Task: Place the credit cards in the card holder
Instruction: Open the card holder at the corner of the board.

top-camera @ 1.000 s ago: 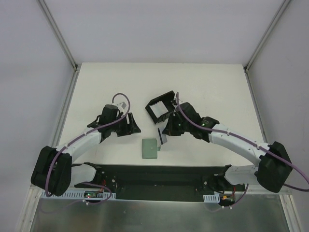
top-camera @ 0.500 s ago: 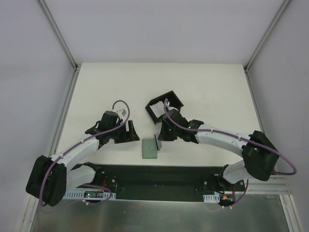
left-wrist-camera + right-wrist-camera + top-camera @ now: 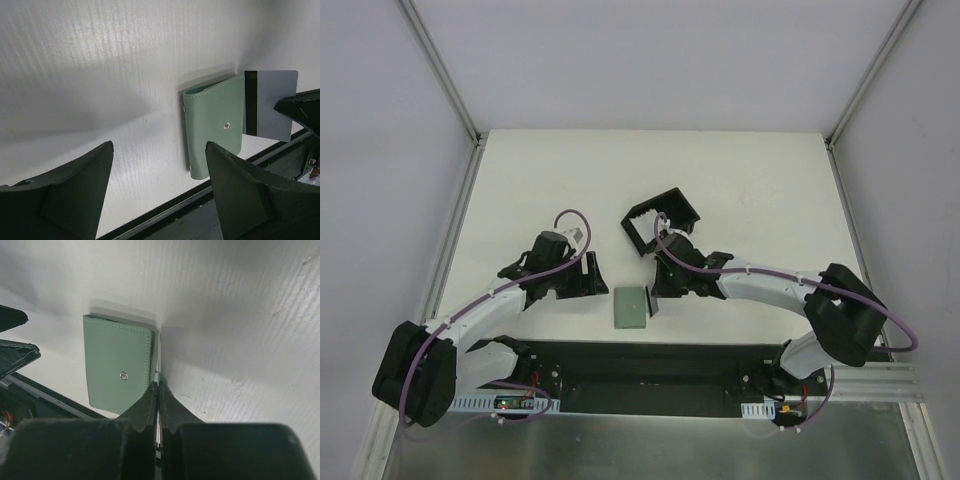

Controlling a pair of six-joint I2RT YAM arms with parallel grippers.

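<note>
From above: the right tool (image 3: 656, 293) has drawn back from the holder (image 3: 662, 222) and pinches the striped card (image 3: 652, 303) just beside the green case (image 3: 631, 306).

Left wrist: the left tool (image 3: 159, 147) has spread wide and is empty.

Right wrist: the fingers are clamped on the card's edge, so delivery looks to be still ahead.

White bench (image 3: 750, 180), pale walls.

We see a card (image 3: 274, 102) of pale grey with one black stripe down its edge. The case (image 3: 212, 125) beside it is grey-green all over, stitched in the same shade, with a small silver snap dot. The open box (image 3: 660, 218) is plain black. The table (image 3: 740, 170) is white with a faint ribbed grain. The left arm (image 3: 485, 300) and right arm (image 3: 775, 285) are white with black joints, and each trails a purple cable (image 3: 568, 211).
</note>
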